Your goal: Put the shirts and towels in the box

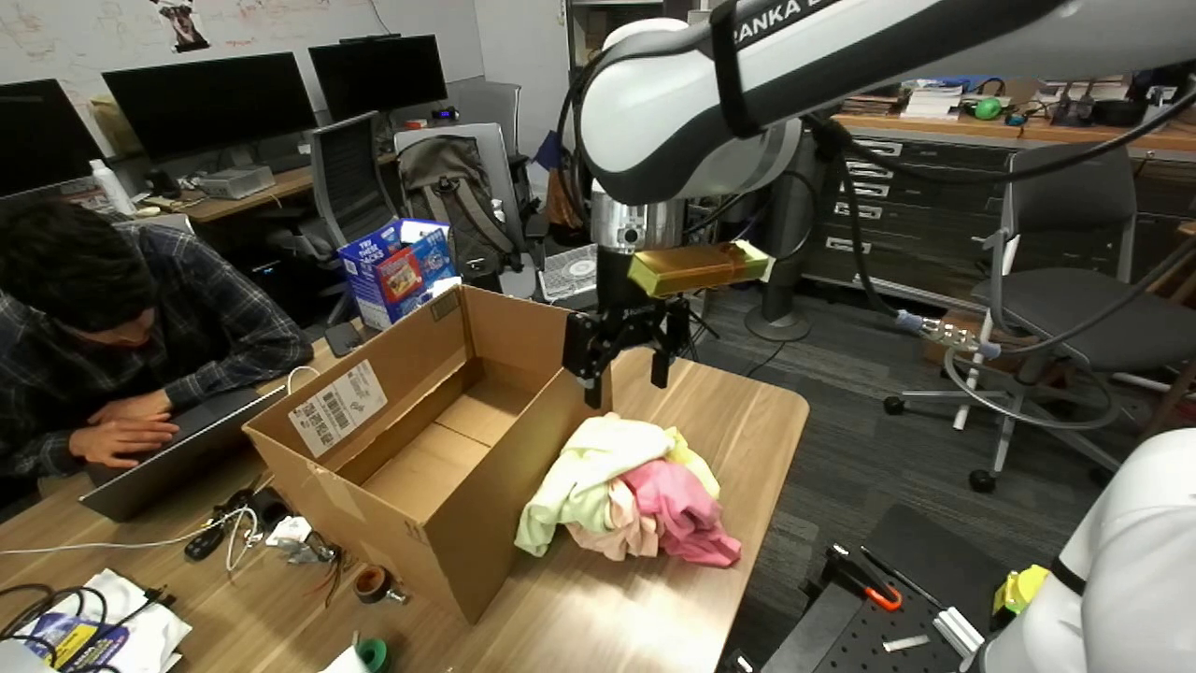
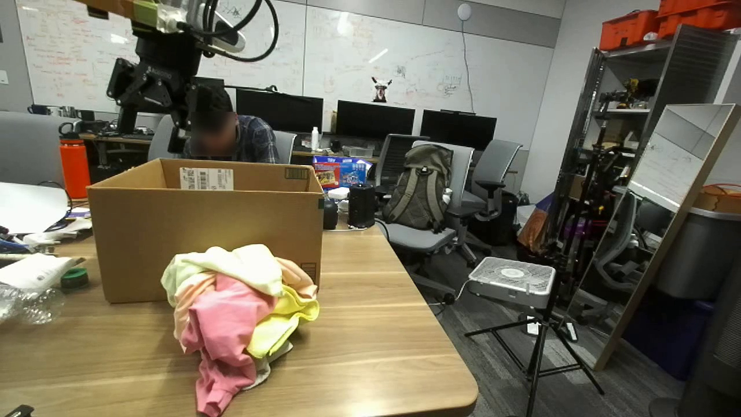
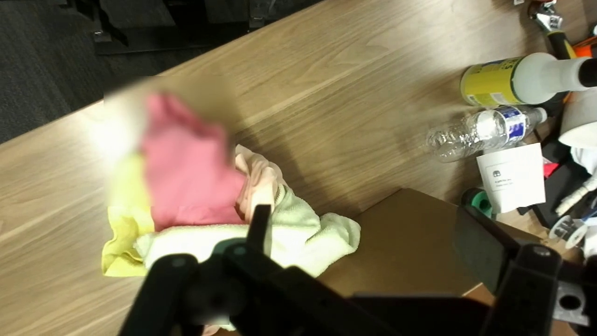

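The shirts and towels lie in one crumpled heap on the table, against the long outer wall of the brown cardboard box (image 1: pixel 486 528). On top is a pale yellow-green towel (image 1: pixel 598 467), with a pink cloth (image 1: pixel 677 509), a peach cloth (image 2: pixel 298 278) and a bright yellow cloth (image 2: pixel 283 321) around it. A greyish-white edge (image 2: pixel 263 370) peeks out underneath. The box is open at the top, and bare cardboard shows on the visible part of its floor. Above the heap and the box's near rim hangs my gripper (image 1: pixel 627 379), open, fingers wide apart with nothing between them (image 3: pixel 373 233).
A person (image 1: pixel 140 308) sits at a laptop (image 1: pixel 177 449) beyond the box. A spray bottle (image 3: pixel 522 79), a clear plastic bottle (image 3: pixel 487 133) and green tape (image 2: pixel 74 279) lie on the table past the box's end. A blue carton (image 1: pixel 397 271) stands behind the box.
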You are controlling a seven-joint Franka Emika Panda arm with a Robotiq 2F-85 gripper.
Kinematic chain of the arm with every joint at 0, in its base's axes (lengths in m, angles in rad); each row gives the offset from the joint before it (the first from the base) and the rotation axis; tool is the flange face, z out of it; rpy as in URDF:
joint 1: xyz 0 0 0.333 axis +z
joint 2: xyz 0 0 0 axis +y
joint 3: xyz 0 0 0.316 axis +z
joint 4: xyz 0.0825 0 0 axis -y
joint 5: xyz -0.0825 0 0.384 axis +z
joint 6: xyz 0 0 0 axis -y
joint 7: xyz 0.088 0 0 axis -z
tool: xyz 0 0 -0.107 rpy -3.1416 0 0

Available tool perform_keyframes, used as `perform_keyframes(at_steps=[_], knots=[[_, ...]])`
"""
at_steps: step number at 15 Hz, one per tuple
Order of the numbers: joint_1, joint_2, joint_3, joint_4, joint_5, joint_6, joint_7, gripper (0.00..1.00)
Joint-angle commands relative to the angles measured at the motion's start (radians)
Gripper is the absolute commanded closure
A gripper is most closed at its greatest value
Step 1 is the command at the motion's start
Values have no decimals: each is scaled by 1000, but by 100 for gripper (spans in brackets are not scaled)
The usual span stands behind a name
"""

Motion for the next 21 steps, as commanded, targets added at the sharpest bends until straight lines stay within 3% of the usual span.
perform_keyframes(at_steps=[1,10,21], knots=[[-8,58,6,2,-15,64,-59,0],[-31,206,-9,18,-79,168,-119,0],[-35,320,1,14,-25,222,-299,0]])
